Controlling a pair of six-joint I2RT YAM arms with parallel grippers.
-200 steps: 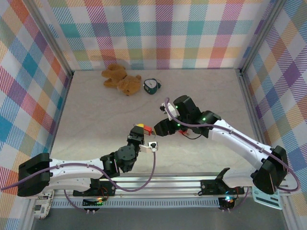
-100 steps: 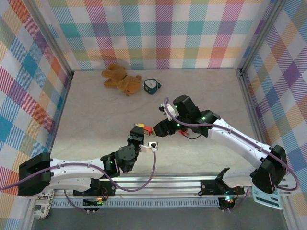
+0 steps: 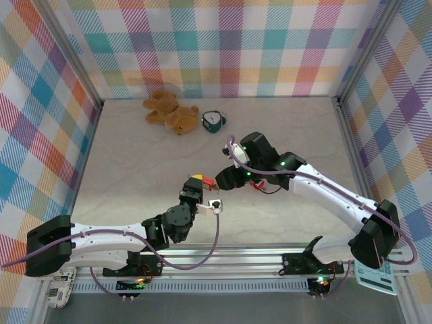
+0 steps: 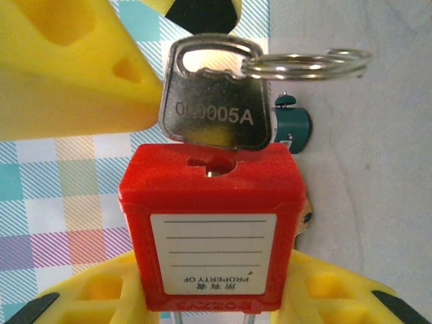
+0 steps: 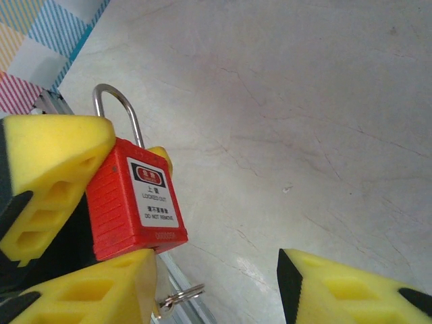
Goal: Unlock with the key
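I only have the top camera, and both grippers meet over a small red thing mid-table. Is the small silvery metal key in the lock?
Observer: Yes. In the left wrist view the silvery metal key has its blade inside the red rectangular padlock; its head sticks out.
Operator: Who holds the padlock?
Observer: The left gripper; its yellow foam fingers clamp the body from both sides.
Operator: And the right gripper?
Observer: The right gripper is open; one finger lies beside the key's head, not gripping it.
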